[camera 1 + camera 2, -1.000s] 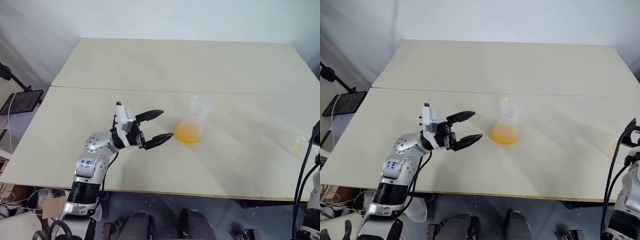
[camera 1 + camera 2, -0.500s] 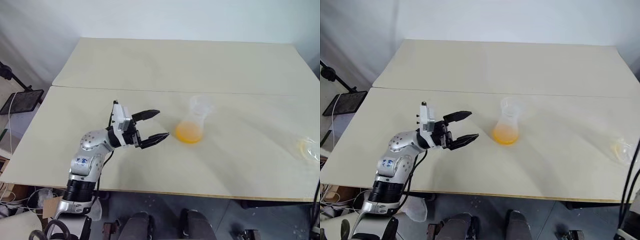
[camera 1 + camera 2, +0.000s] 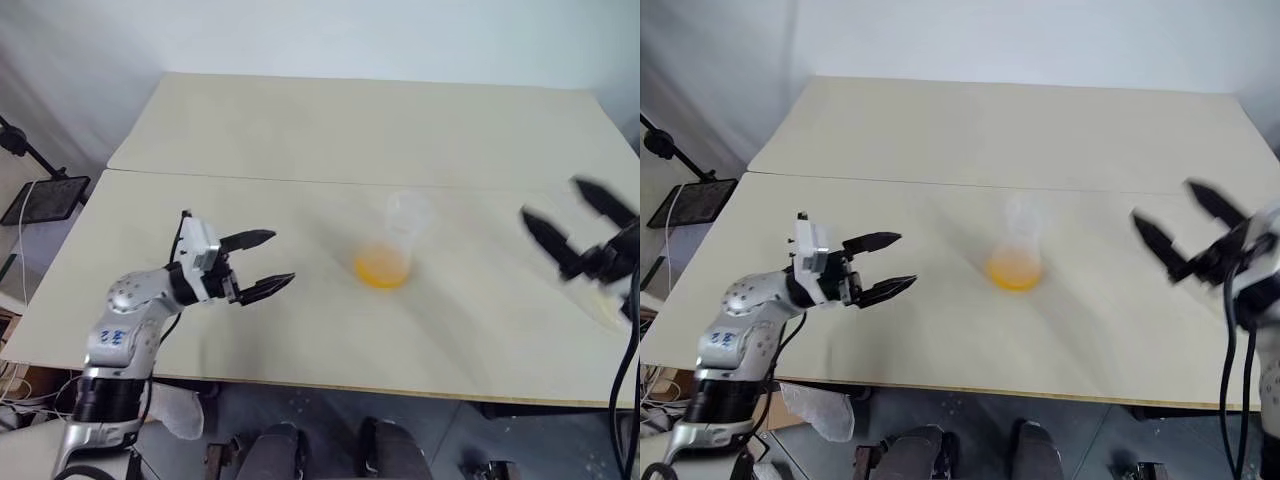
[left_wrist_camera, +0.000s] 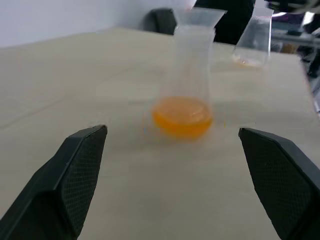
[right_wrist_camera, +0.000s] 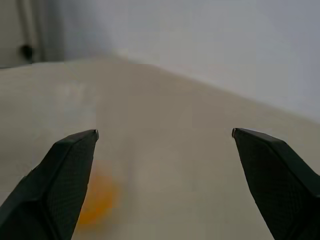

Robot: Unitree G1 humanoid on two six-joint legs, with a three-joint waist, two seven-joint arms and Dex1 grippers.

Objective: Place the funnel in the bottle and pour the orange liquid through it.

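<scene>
A clear flask [image 3: 398, 225] stands in the middle of the table with the orange liquid [image 3: 381, 268] in its base. My left gripper [image 3: 282, 258] hovers to its left, open and empty, pointing at it from a short distance. The left wrist view has the orange liquid [image 4: 182, 116] straight ahead between the wide-apart fingers [image 4: 75, 175]. My right gripper [image 3: 1165, 205] is to the flask's right, open, empty and blurred. A smaller translucent bottle [image 4: 252, 37] stands beyond the flask near the table's right edge. I cannot make out the funnel.
The pale table [image 3: 300, 130] has a seam running across it behind the flask. A black stand and tray [image 3: 40, 195] sit off the table's left side. Black cables [image 3: 1230, 380] hang by the right arm.
My left gripper drew back to the left, away from the flask. My right gripper swung in from the right edge and now points toward the flask.
</scene>
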